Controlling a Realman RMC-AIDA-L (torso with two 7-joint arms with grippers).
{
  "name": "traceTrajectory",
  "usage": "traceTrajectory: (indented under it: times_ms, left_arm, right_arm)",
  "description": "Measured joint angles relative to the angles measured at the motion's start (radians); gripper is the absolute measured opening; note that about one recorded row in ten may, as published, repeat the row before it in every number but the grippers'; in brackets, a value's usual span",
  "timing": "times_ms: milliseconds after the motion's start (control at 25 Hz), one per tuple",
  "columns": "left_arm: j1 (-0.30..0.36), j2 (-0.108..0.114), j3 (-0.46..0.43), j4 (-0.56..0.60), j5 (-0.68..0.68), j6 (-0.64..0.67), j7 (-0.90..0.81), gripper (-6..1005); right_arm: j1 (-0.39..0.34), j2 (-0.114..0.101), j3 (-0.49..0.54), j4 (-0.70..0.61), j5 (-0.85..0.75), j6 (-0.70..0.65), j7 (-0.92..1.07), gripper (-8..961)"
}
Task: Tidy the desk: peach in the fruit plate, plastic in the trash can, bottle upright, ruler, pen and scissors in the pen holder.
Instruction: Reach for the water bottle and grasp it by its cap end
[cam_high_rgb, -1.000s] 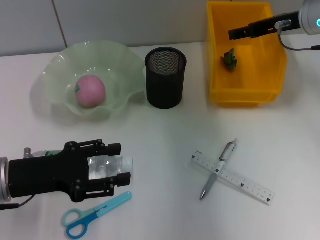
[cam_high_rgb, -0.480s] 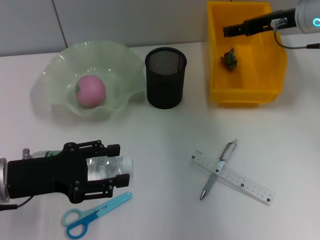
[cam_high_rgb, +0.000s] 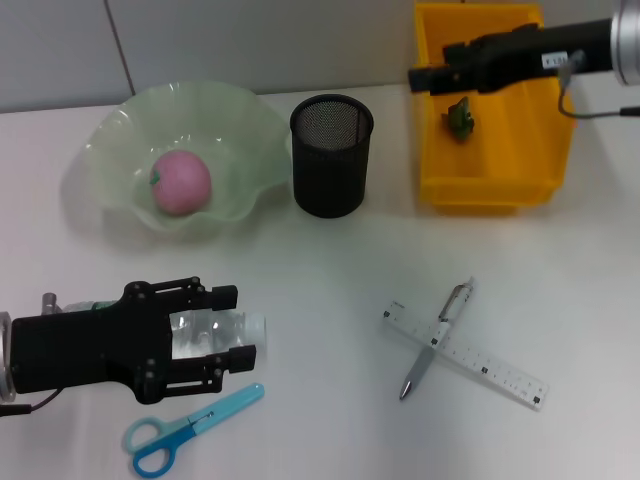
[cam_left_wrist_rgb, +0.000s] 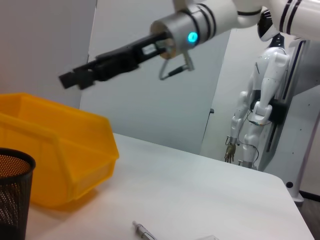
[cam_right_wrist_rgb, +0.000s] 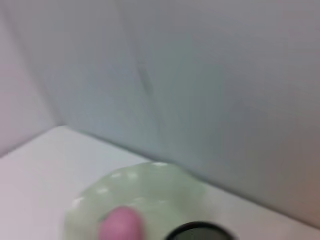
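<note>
Only the head view takes in the whole table (cam_high_rgb: 320, 290): the peach (cam_high_rgb: 181, 182) sits in the green fruit plate (cam_high_rgb: 120, 135), the black mesh pen holder (cam_high_rgb: 331, 155) stands just beside the plate, and a green scrap of plastic (cam_high_rgb: 460, 117) lies inside the yellow trash can (cam_high_rgb: 495, 175). Toward the near edge, the pen (cam_high_rgb: 437, 338) lies crossed over the ruler (cam_high_rgb: 466, 352), and the blue scissors (cam_high_rgb: 190, 429) lie flat just in front of the left hand (cam_high_rgb: 225, 328). The left wrist view gives instead a side look at the right hand (cam_left_wrist_rgb: 75, 78), raised above the trash can's rim, with the pen holder's edge at the corner. The right wrist view shows only the plate, the peach and the pen holder's rim, blurred. The left hand hovers over the table with its fingers spread above the lying clear bottle (cam_high_rgb: 215, 333). The right hand (cam_high_rgb: 425, 76) is open and holds nothing. Compared with a second ago, the right hand has swung toward the robot's left, past the can's left wall, while the left hand has barely shifted.
</note>
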Motion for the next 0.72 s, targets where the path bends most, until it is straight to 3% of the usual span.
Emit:
traceTrajectory:
  times_ms: [240, 440, 720]
  left_arm:
    - [-0.005, 0.005, 0.000, 0.001, 0.002, 0.000, -0.003, 726]
    - [-0.016, 0.006, 0.000, 0.001, 0.002, -0.005, -0.010, 725]
    - [-0.039, 0.012, 0.000, 0.002, 0.007, -0.029, -0.045, 725]
  right_arm:
    - [-0.134, 0.008, 0.000, 0.032, 0.159, -0.171, -0.258, 725]
    - [-0.164, -0.004, 0.000, 0.161, 0.185, -0.262, -0.395, 725]
    - [-0.201, -0.012, 0.001, 0.272, 0.182, -0.289, -0.518, 725]
